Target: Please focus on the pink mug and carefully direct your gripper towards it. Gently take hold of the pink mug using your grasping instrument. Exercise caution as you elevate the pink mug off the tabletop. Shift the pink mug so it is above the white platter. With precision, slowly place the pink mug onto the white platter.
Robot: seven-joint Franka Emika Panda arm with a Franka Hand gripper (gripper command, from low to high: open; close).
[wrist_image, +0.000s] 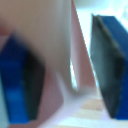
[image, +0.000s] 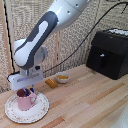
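Pink mug (image: 25, 100) on white platter (image: 15, 116), rim between pincer (image: 28, 91) fingers.

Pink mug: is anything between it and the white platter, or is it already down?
Nothing visible stands between them. In the exterior view the pink mug appears to sit on the white platter, with the gripper at its rim. The wrist view shows a finger either side of the mug wall.
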